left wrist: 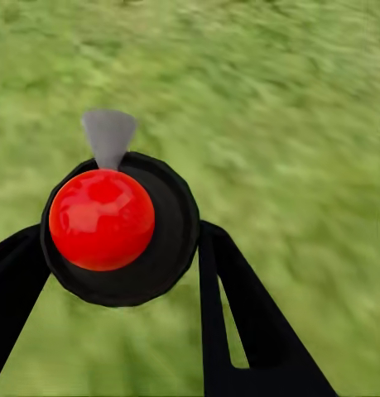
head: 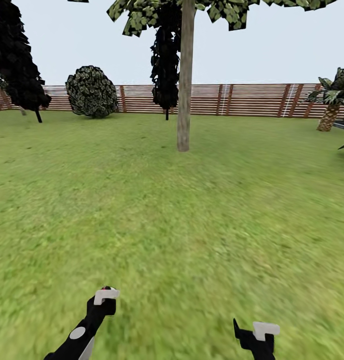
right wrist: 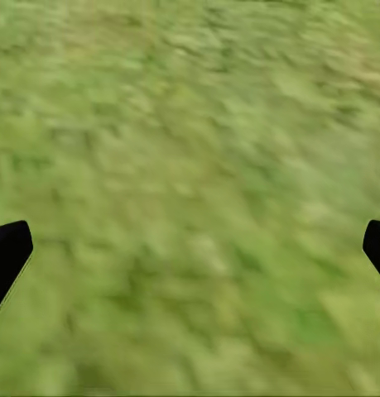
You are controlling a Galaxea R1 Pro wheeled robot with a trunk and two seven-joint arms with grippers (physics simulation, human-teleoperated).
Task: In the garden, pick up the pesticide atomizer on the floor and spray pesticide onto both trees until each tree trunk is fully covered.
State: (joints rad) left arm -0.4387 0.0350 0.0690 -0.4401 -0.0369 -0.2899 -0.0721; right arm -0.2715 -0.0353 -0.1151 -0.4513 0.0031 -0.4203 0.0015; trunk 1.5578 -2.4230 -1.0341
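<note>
My left gripper (head: 105, 296) (left wrist: 119, 273) is shut on the pesticide atomizer (left wrist: 115, 223). Seen from above in the left wrist view, it is a black round bottle with a red cap and a grey nozzle. In the head view its red top (head: 107, 288) peeks above the gripper, low over the lawn. One tree stands straight ahead in the garden, with a slender pale tree trunk (head: 184, 95) and a jagged green crown (head: 227, 10). It is several metres beyond both grippers. My right gripper (head: 257, 334) (right wrist: 190, 248) is open, with only grass between its fingers.
Green lawn (head: 172, 215) stretches to a brown slat fence (head: 252, 100). Black-leaved trees stand at the far left (head: 17, 60) and behind the trunk (head: 166, 65). A round bush (head: 92, 92) is at the back left and a palm (head: 332, 100) at the right edge.
</note>
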